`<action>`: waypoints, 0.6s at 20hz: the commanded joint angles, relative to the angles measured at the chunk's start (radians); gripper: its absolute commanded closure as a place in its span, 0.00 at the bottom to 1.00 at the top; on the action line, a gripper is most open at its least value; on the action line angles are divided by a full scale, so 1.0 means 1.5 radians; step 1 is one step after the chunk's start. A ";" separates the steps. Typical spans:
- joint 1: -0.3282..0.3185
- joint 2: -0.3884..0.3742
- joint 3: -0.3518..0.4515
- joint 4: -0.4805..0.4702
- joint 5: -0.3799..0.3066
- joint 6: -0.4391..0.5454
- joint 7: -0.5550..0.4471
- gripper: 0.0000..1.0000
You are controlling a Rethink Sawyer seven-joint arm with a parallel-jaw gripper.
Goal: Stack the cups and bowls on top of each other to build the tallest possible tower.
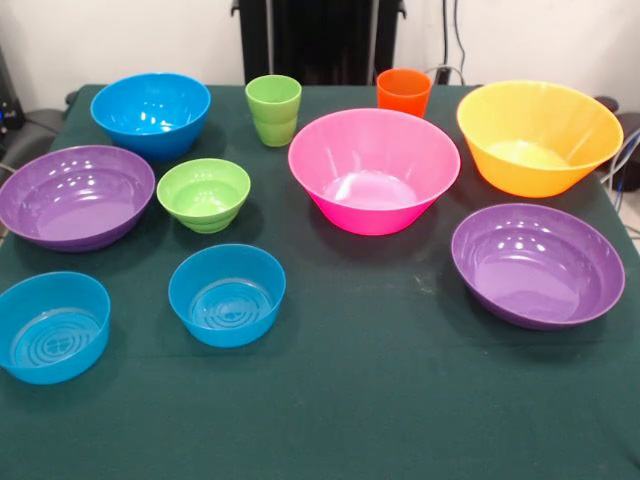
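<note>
All cups and bowls stand apart, upright, on the dark green table (400, 400). The lime green cup (273, 109) and the orange cup (403, 92) are at the far side. The large pink bowl (374, 170) sits in the middle. The yellow-orange bowl (538, 136) is at the far right. One purple bowl (76, 196) is at the left, another purple bowl (537, 264) at the right. Blue bowls stand at the far left (151, 113), near left (52, 326) and near centre (227, 294). A small lime green bowl (204, 194) is left of the pink one. No tower stands. The gripper is out of view.
The robot's black pedestal (320, 40) stands at the table's far edge, behind the cups. Cables hang at the far right by the wall.
</note>
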 commanded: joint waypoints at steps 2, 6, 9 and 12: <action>-0.043 0.050 0.063 0.065 -0.058 -0.101 0.008 0.00; -0.066 0.055 0.075 0.094 -0.067 -0.137 0.005 0.00; -0.077 0.059 0.077 0.108 -0.081 -0.156 0.007 0.00; -0.097 0.063 0.089 0.128 -0.095 -0.183 0.008 0.00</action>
